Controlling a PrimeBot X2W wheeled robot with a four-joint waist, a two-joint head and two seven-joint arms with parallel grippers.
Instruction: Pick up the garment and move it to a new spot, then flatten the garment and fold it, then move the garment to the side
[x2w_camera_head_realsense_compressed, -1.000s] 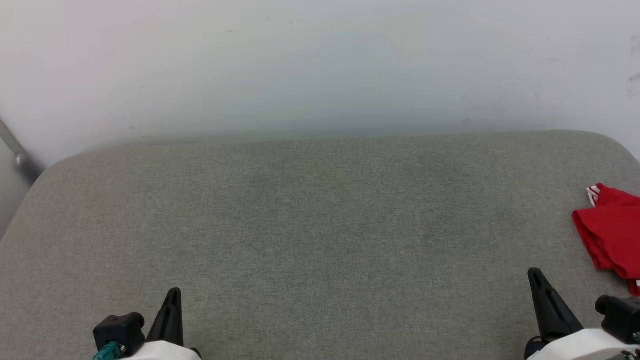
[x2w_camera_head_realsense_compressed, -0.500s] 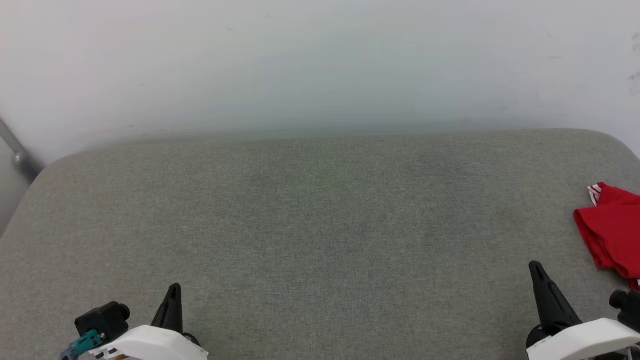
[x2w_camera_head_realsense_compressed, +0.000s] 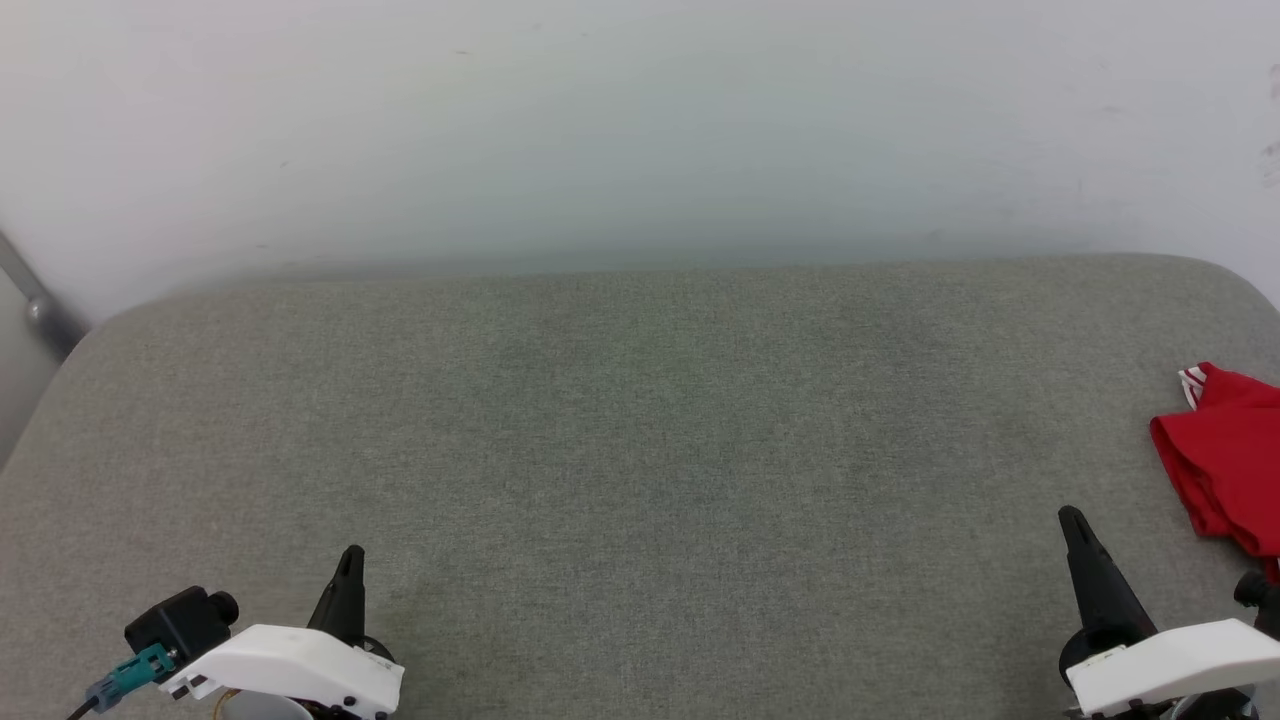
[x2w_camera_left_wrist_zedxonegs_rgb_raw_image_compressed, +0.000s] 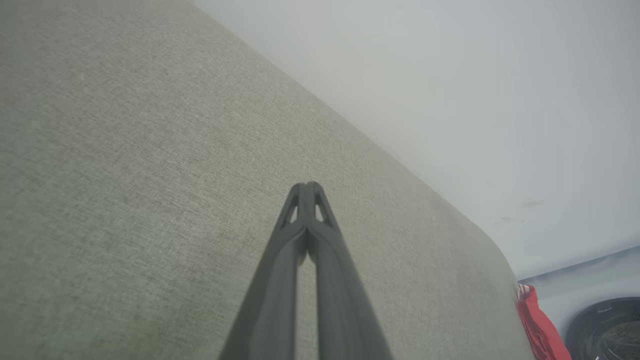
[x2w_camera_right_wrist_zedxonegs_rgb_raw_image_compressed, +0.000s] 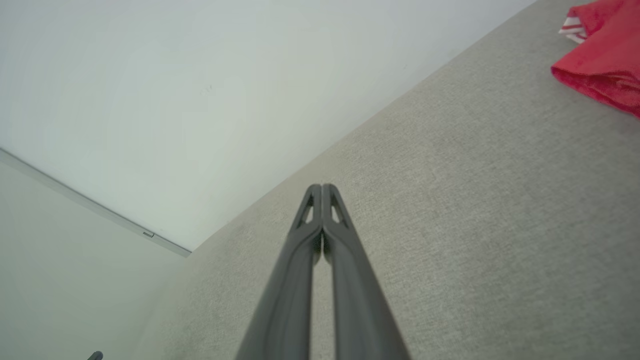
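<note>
Item: the garment (x2w_camera_head_realsense_compressed: 1225, 460), red cloth, folded into a layered bundle, with a small patch of red-and-white striped trim at its far corner. It lies at 3 o'clock on the tabletop (x2w_camera_head_realsense_compressed: 640, 450) in the head view and is cut off by the picture's edge. No print or lettering can be seen on the exposed folds. In the right wrist view the garment (x2w_camera_right_wrist_zedxonegs_rgb_raw_image_compressed: 605, 65) sits at 1 o'clock from the fingertips, well apart from them. In the left wrist view a red sliver of it (x2w_camera_left_wrist_zedxonegs_rgb_raw_image_compressed: 537, 325) shows at 4 o'clock by the far rounded corner. Support: tabletop, grey woven fabric cover, rounded corners, its back edge set against a pale wall (x2w_camera_head_realsense_compressed: 640, 130). Left end effector (x2w_camera_head_realsense_compressed: 350, 555): at 7 o'clock in the head view, fingers pointing to 12 o'clock. In its own wrist view (x2w_camera_left_wrist_zedxonegs_rgb_raw_image_compressed: 306, 186) the two dark fingers are pressed together at the tips and hold nothing. Right end effector (x2w_camera_head_realsense_compressed: 1070, 515): at 5 o'clock in the head view, near the garment but not touching it. Its own view (x2w_camera_right_wrist_zedxonegs_rgb_raw_image_compressed: 322, 187) shows the fingers pressed together and empty. Other: a grey metal rod (x2w_camera_head_realsense_compressed: 35, 300) at 9 o'clock beside the tabletop; a dark round object (x2w_camera_left_wrist_zedxonegs_rgb_raw_image_compressed: 605, 330) beyond the corner, unidentified.
</note>
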